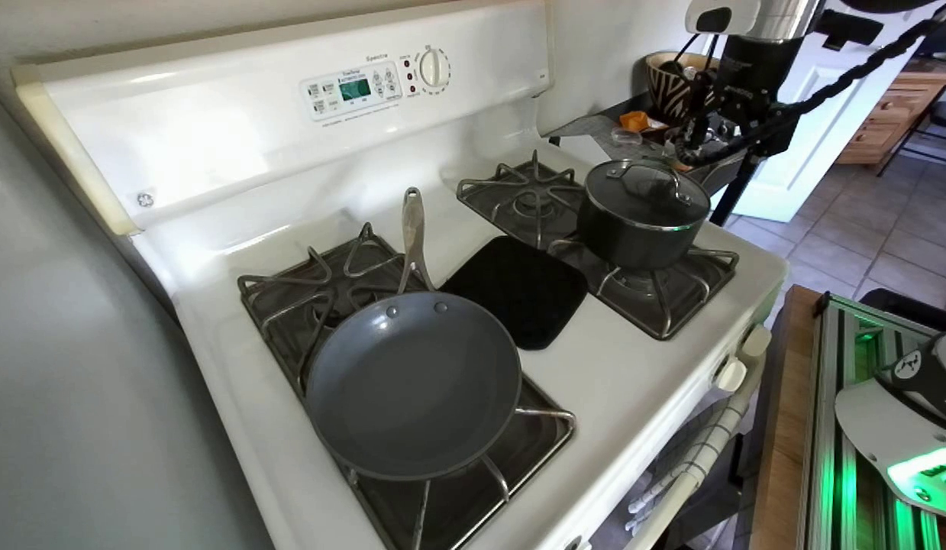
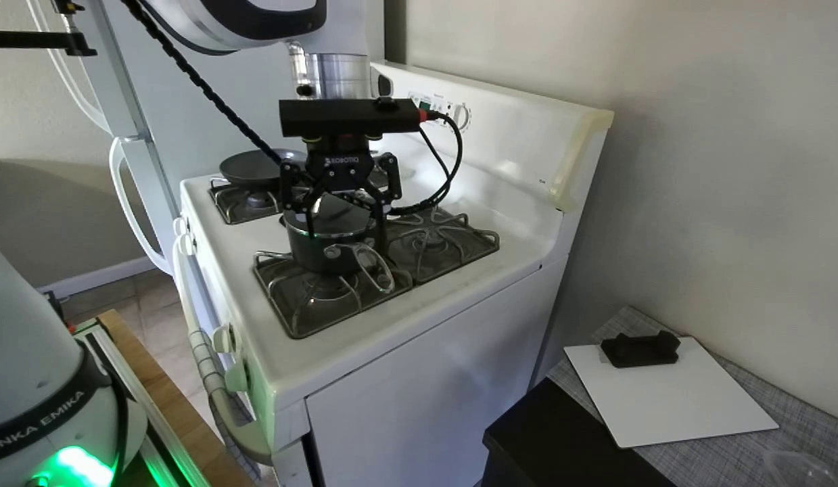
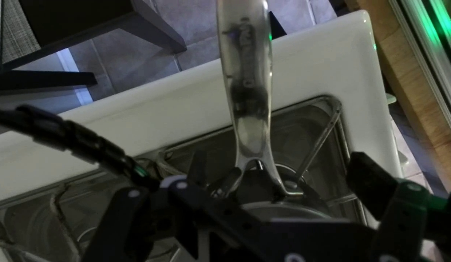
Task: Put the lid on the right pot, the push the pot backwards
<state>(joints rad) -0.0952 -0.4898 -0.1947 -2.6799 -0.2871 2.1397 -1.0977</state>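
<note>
The right pot (image 1: 629, 238), a dark grey saucepan, stands on the front right burner in both exterior views. The lid (image 1: 640, 192), glass with a metal rim and a metal loop handle, sits on it. The pot also shows in an exterior view (image 2: 316, 249), its handle (image 2: 375, 269) pointing to the stove's right side. My gripper (image 2: 345, 237) is open at the pot's handle side, its fingers wide apart and low near the rim. In the wrist view my gripper (image 3: 281, 169) has a finger on either side of the handle (image 3: 249, 91), apart from it on the right. Gripper parts hide most of the lid (image 3: 283, 210) there.
A wide frying pan (image 1: 419, 389) sits on the left front burner. A black mat (image 1: 518, 290) lies between the burners. The stove's back panel (image 1: 251, 114) rises behind. The back right burner grate (image 2: 432, 240) is behind the pot. A white board (image 2: 669, 399) lies beside the stove.
</note>
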